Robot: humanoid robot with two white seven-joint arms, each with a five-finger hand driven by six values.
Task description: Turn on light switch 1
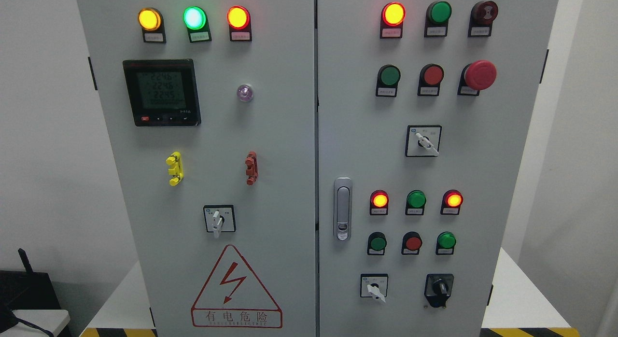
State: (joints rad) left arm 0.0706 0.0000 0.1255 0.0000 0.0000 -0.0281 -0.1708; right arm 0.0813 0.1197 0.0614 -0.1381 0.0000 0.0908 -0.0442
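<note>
A two-door cabinet (270,148) stands on a platform (516,298), its doors meeting at a seam down the middle. On the left door, three lamps (193,18) run along the top; below them a meter (161,92) sits left of a small dome (245,92). Lower come two clips (175,168) side by side, then a rotary switch (219,219) above a warning sign (235,288). On the right door, a handle (342,209) sits by the seam, with rows of buttons (432,75) to its right and three more rotary switches (423,141) among them.
</note>
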